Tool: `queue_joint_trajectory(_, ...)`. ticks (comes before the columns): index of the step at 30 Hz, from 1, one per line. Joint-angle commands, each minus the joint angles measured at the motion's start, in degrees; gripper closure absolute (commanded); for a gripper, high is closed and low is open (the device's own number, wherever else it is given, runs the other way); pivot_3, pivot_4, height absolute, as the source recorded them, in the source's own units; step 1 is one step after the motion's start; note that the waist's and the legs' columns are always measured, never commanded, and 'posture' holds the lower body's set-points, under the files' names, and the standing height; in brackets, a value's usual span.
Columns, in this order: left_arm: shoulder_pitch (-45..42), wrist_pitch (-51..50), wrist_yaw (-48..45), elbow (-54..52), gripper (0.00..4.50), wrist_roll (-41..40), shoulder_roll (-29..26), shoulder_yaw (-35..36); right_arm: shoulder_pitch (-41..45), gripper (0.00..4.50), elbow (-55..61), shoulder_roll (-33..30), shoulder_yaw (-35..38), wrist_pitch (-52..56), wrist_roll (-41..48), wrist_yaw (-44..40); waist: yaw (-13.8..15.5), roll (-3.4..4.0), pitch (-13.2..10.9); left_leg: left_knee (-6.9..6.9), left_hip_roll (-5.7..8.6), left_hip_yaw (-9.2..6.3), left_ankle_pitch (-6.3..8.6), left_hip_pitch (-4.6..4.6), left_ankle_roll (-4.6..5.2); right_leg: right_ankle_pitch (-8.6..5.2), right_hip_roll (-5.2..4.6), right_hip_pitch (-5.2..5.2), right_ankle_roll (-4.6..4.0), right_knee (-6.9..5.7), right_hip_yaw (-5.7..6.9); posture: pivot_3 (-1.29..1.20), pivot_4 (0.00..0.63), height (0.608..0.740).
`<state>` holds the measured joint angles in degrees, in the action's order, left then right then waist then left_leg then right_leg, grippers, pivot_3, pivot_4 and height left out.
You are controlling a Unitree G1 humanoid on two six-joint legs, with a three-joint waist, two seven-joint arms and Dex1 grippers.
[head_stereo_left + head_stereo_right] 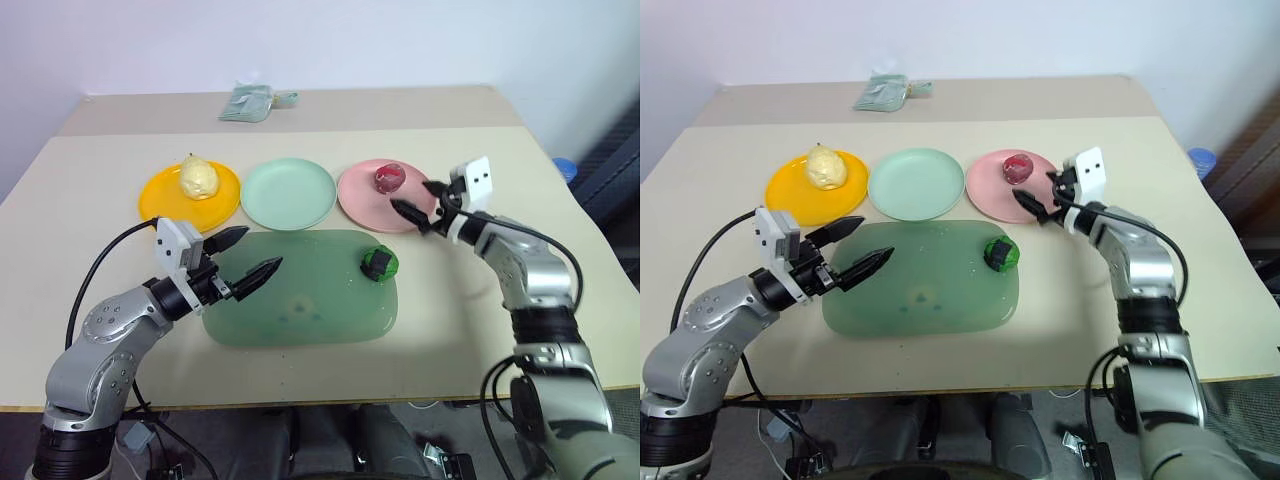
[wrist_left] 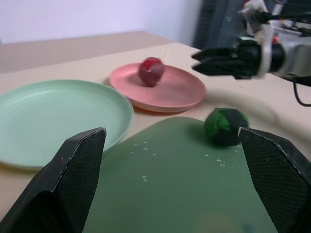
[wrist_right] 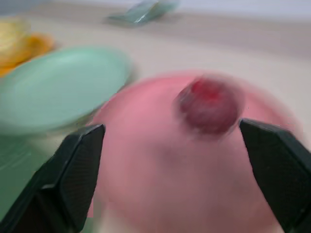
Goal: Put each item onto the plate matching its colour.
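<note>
**Green piece waits on the board; both tools empty**

The dark red fruit (image 1: 389, 178) sits on the pink plate (image 1: 362, 205), just ahead of the right tool (image 1: 421, 206), whose fingers stand wide apart, holding nothing, over the plate's near rim. The green-and-black piece (image 1: 379, 264) lies on the translucent green board (image 1: 300, 300), at its corner nearest the pink plate, well clear of the left tool (image 1: 253, 254), also spread wide and empty above the board. The pale yellow pear (image 1: 198, 178) rests on the yellow-orange plate (image 1: 160, 200). The mint green plate (image 1: 288, 193) sits between the other two on the tabletop (image 1: 90, 160).

Pink plate (image 3: 160, 184): between the spread black fingers (image 3: 73, 179).
Red fruit (image 3: 210, 108): on it — blurred.
Mint plate (image 3: 58, 87): beside pink plate.
</note>
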<state>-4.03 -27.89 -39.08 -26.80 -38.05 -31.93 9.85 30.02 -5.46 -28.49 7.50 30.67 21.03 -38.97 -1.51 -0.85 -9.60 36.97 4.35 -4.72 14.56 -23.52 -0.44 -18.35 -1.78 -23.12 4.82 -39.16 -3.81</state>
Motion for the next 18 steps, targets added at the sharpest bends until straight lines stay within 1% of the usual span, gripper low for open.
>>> queue_joint_trajectory(1,-1.0,-0.4,-3.0,0.3,0.00,-1.7,-1.6,0.5,-5.5,0.02,17.8,-3.4,4.8,9.1,8.2,-0.3,0.4,0.03,0.0,0.00,-0.01,-0.01,0.00,0.00,0.00,0.00,0.01,-0.01,0.00,-0.01,0.00,0.00,0.150,0.740)
queue_joint_trajectory(3,-1.3,-0.5,-5.3,0.9,0.00,-2.2,-2.7,0.6,-9.2,0.02,22.7,-4.6,6.7,13.1,12.7,-1.1,0.7,0.02,0.0,0.00,-0.02,-0.03,0.00,0.00,0.00,0.00,0.01,0.01,0.00,0.00,0.02,0.00,0.150,0.740)
queue_joint_trajectory(7,-0.5,0.1,-10.6,1.8,0.00,-2.6,-5.5,0.8,-14.5,0.02,27.7,-6.1,6.3,16.5,17.1,-3.0,0.8,0.01,0.0,0.03,-0.01,-0.03,0.01,0.01,0.02,0.00,-0.01,0.11,0.00,0.10,0.03,0.00,0.150,0.740)
queue_joint_trajectory(12,1.3,1.9,-16.1,2.2,0.00,-2.3,-7.6,1.4,-15.8,0.02,26.8,-4.9,2.4,14.3,15.0,-2.2,0.6,0.02,0.0,0.00,-0.03,-0.02,0.01,0.02,0.02,0.00,-0.01,0.09,0.00,0.10,0.03,0.00,0.150,0.740)
queue_joint_trajectory(16,3.6,4.4,-20.8,2.4,0.00,-1.9,-9.2,2.5,-14.8,0.02,22.4,-2.9,-2.9,8.9,9.7,-1.6,0.7,0.02,0.0,0.01,-0.03,-0.02,0.01,0.02,0.02,0.00,-0.02,0.09,0.00,0.11,0.03,0.00,0.150,0.740)
queue_joint_trajectory(18,4.7,5.6,-22.1,2.4,0.00,-1.6,-9.7,3.0,-14.5,0.02,20.6,-2.3,-4.3,7.0,8.4,-1.7,0.7,0.03,0.0,0.01,-0.03,0.00,0.01,0.02,0.02,0.00,-0.04,0.10,0.00,0.13,0.03,0.00,0.150,0.740)
